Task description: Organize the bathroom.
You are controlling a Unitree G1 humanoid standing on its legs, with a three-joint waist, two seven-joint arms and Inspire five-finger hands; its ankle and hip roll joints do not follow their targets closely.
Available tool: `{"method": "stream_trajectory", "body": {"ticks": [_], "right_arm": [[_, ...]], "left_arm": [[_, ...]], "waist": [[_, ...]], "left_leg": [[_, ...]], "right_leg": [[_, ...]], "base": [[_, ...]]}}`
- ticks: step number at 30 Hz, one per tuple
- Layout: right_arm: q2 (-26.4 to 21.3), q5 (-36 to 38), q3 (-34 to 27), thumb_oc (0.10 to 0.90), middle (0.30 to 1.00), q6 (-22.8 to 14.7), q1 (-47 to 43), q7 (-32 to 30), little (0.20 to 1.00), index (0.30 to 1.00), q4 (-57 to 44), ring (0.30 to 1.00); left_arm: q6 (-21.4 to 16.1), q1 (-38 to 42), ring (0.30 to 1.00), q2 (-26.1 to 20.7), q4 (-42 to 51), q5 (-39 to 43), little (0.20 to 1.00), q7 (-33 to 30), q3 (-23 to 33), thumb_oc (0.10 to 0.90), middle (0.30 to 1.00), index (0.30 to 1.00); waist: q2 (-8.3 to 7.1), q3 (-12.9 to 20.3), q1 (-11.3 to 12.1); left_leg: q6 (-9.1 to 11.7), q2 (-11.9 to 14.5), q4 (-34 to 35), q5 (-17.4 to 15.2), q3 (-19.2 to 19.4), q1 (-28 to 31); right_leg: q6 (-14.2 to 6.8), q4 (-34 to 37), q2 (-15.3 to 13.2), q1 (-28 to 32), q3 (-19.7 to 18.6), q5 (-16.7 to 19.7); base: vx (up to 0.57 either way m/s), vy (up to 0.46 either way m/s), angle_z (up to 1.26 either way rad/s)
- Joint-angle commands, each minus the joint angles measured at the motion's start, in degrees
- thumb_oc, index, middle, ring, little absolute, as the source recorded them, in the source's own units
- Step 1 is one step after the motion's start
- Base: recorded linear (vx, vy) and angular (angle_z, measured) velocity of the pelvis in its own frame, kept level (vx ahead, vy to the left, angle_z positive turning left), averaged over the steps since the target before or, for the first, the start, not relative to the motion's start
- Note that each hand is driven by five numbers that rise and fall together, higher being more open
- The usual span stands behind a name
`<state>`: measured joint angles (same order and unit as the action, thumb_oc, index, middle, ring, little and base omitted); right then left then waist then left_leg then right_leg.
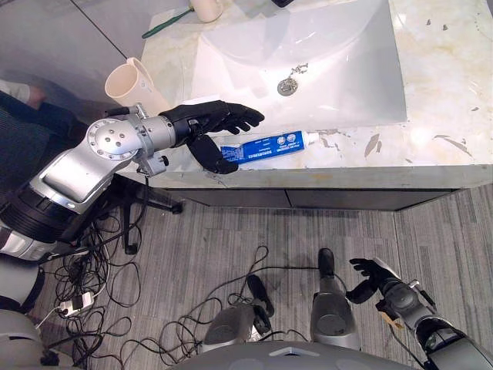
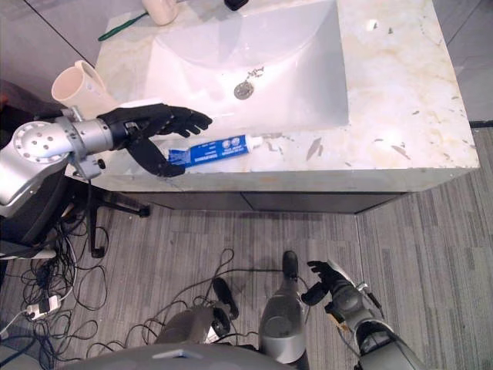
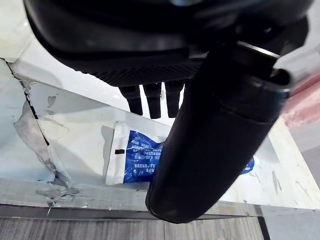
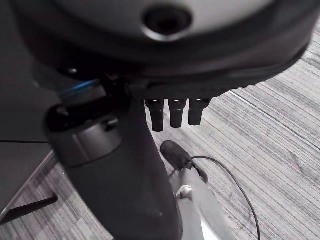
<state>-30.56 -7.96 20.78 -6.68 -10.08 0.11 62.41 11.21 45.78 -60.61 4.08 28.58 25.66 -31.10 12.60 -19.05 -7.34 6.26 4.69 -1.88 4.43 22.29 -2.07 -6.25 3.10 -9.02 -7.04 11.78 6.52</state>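
I'm holding my left hand (image 1: 212, 123) open over the toothpaste tube (image 1: 271, 145), which is lying on the counter (image 1: 431, 92) by the sink. The tube's close to the edge, so a bad nudge could knock it off. My right hand (image 1: 373, 271) is hanging low, fingers relaxed.

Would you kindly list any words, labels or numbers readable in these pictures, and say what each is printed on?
Toothpaste tube on the counter's front edge, under the open left hand: white print on a blue label, too small and blurred to read.
Cup, toothbrush, basin: no lettering visible.
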Motion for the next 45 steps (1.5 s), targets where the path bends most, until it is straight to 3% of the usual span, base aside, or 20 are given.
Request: {"method": "stream_trajectory", "body": {"ticks": [1, 13, 14, 15, 17, 37, 45], "right_arm": [[-1.84, 2.48, 0.33, 0.8, 0.9, -1.65, 0.96, -1.97, 0.9, 0.9, -2.63, 0.9], [-1.71, 2.92, 0.07, 0.8, 0.9, -0.93, 0.43, -2.19, 0.9, 0.9, -2.61, 0.9], [-1.69, 2.98, 0.05, 0.8, 0.9, -1.0, 0.35, -2.21, 0.9, 0.9, -2.4, 0.9], [-1.67, 2.98, 0.05, 0.8, 0.9, -1.05, 0.29, -2.21, 0.9, 0.9, -2.33, 0.9], [-1.51, 3.14, 0.05, 0.8, 0.9, -1.15, 0.2, -2.38, 0.9, 0.9, -2.38, 0.9], [-0.67, 4.07, -0.08, 0.8, 0.9, -0.8, 0.5, -2.58, 0.9, 0.9, -2.45, 0.9], [0.26, 3.84, -0.06, 0.8, 0.9, -0.61, 1.86, -3.07, 0.9, 0.9, -2.5, 0.9]], "left_arm": [[-3.47, 6.57, 0.9, 1.13, 0.05, -1.27, 0.9, -1.83, 4.13, 0.8, 0.9, 0.9], [-3.2, 5.49, 0.9, 1.71, 0.35, -2.25, 0.9, -1.23, 3.81, 0.8, 0.9, 0.9], [-3.07, 5.52, 0.592, 1.78, 0.22, -2.37, 0.592, -1.13, 3.68, 0.595, 0.592, 0.592], [-3.01, 5.53, 0.549, 1.74, 0.2, -2.31, 0.549, -1.09, 3.68, 0.566, 0.549, 0.549], [-2.8, 5.27, 0.3, 1.84, -0.27, -1.97, 0.3, -0.99, 3.51, 0.4, 0.3, 0.3], [-3.75, 3.22, 0.3, 2.15, -0.87, -0.98, 0.3, -2.51, 5.66, 0.4, 0.3, 0.3], [-2.54, 0.79, 0.3, 3.83, -1.45, 6.0, 0.3, -9.35, 9.47, 0.4, 0.3, 0.3]], "waist": [[-2.15, 1.5, -0.29], [-2.06, 0.43, -0.54], [-1.99, 0.2, -0.6], [-2.06, 0.28, -0.55], [-2.19, 0.25, -0.57], [-3.43, 0.11, 0.07], [-3.97, 0.52, 0.42]], "left_leg": [[1.66, 1.47, -12.95, -0.86, -1.82, -2.72], [1.48, 1.56, -13.78, -1.25, -1.86, -2.89], [1.49, 1.61, -13.88, -1.47, -2.02, -2.77], [1.44, 1.52, -13.73, -1.3, -1.96, -2.87], [1.32, 1.43, -13.32, -1.49, -1.92, -2.79], [1.27, 1.63, -12.46, -1.67, -2.18, -2.61], [1.35, 1.89, -12.06, -1.75, -2.16, -1.99]], "right_leg": [[0.67, -2.26, 0.22, -1.87, 0.94, -4.55], [0.82, -3.02, -0.05, -2.32, 0.5, -4.75], [0.79, -3.11, 0.02, -2.13, 0.54, -4.9], [0.81, -3.05, -0.03, -2.31, 0.45, -4.75], [0.75, -3.12, 0.01, -2.57, 0.28, -4.68], [0.62, -2.87, 0.25, -2.8, 0.94, -4.24], [0.44, -2.53, 0.24, -1.98, 1.58, -4.29]], "base": [[0.0, 0.0, 0.0], [0.0, 0.003, 0.01], [0.0, 0.0, 0.0], [0.0, 0.0, 0.0], [0.0, 0.0, 0.0], [0.0, -0.004, 0.0], [0.01, -0.005, 0.03]]}}
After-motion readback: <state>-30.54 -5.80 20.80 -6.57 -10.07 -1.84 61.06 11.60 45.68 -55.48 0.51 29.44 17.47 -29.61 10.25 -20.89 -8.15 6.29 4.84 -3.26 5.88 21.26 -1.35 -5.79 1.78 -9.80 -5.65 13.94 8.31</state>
